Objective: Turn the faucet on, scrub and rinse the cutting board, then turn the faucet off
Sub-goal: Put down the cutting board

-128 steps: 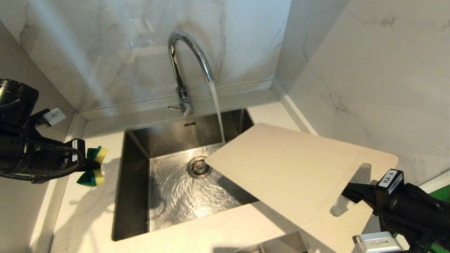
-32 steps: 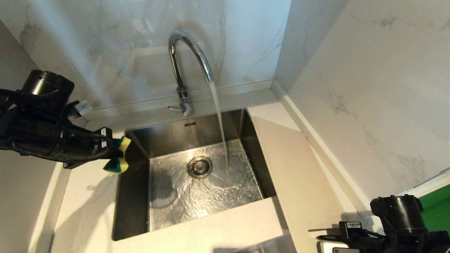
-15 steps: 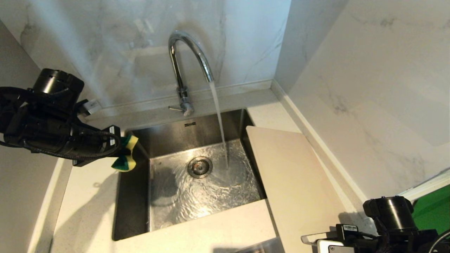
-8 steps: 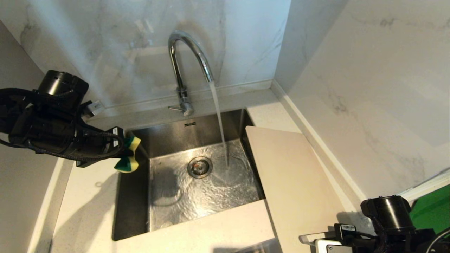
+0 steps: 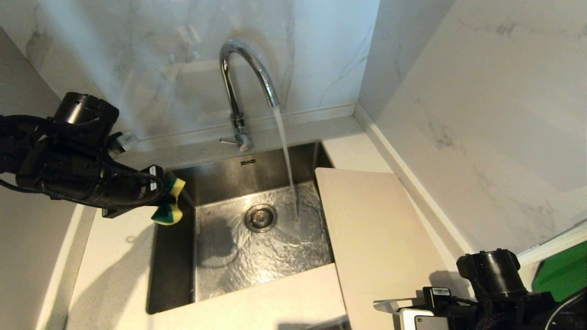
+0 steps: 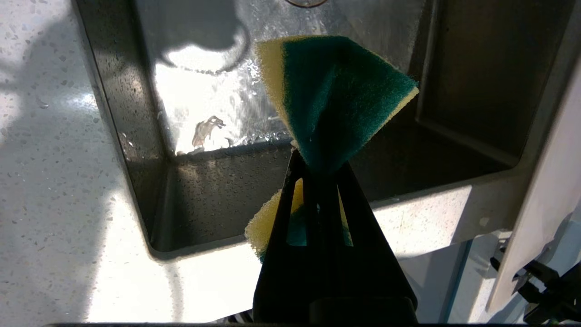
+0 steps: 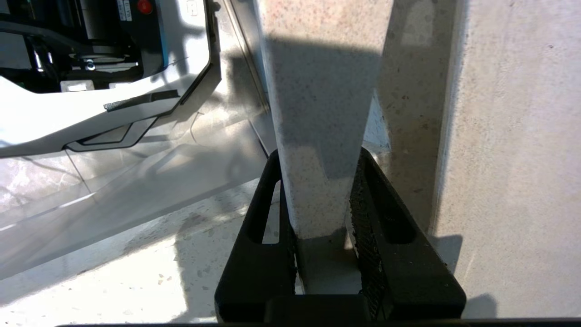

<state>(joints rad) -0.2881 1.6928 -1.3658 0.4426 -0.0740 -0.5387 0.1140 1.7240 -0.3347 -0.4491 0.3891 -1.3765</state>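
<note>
Cutting board swung aside, faucet running

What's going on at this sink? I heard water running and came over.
The faucet is on, and its stream pours into the sink. The robot's left hand is shut on a green and yellow sponge at the sink's left edge. The right hand grips the cutting board, which stands on edge at the sink's right side, clear of the stream. Sponge and board are well apart.
</note>
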